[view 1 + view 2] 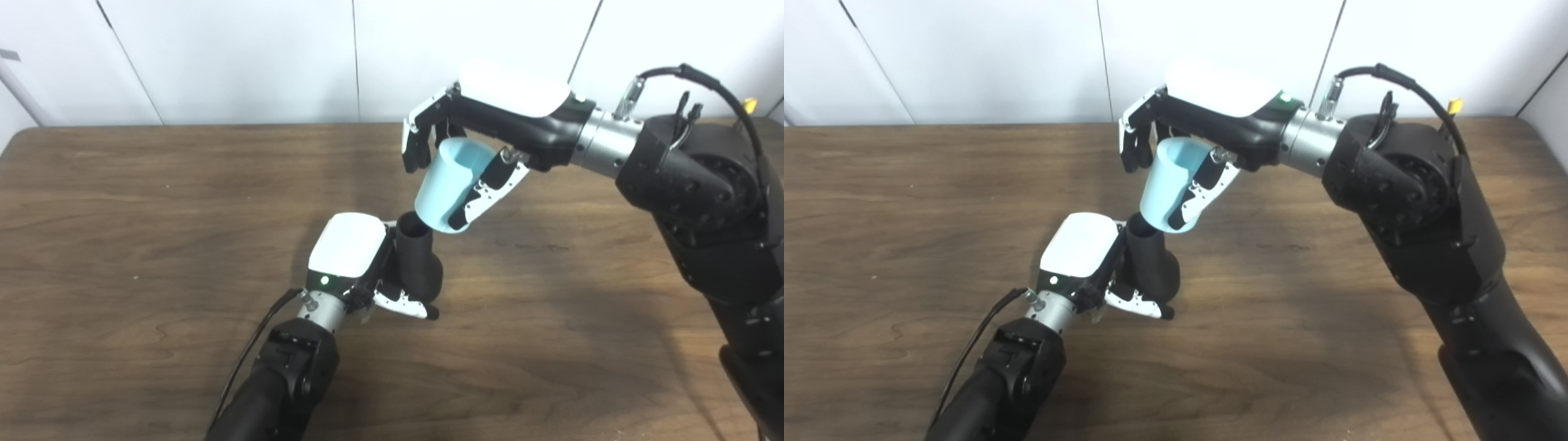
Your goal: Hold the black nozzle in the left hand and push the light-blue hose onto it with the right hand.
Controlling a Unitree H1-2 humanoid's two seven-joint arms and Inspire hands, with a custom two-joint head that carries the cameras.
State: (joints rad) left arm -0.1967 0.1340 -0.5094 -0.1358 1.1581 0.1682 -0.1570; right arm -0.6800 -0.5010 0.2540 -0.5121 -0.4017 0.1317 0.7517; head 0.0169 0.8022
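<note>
Hose at the nozzle's mouth, push not yet made

Both grasps looked done. The left hand [358,260] was closed around the black nozzle [418,257], holding it tilted above the wooden table [153,245] with its open end pointing up and slightly to the left. The right hand [484,138] had its fingers and thumb wrapped on the light-blue hose [444,184], a short tapered sleeve angled down toward the nozzle. The sleeve's narrow end touched the nozzle's rim, or sat just at it; whether it had begun to overlap could not be told. By my reading, the seating push was what remained.
</note>
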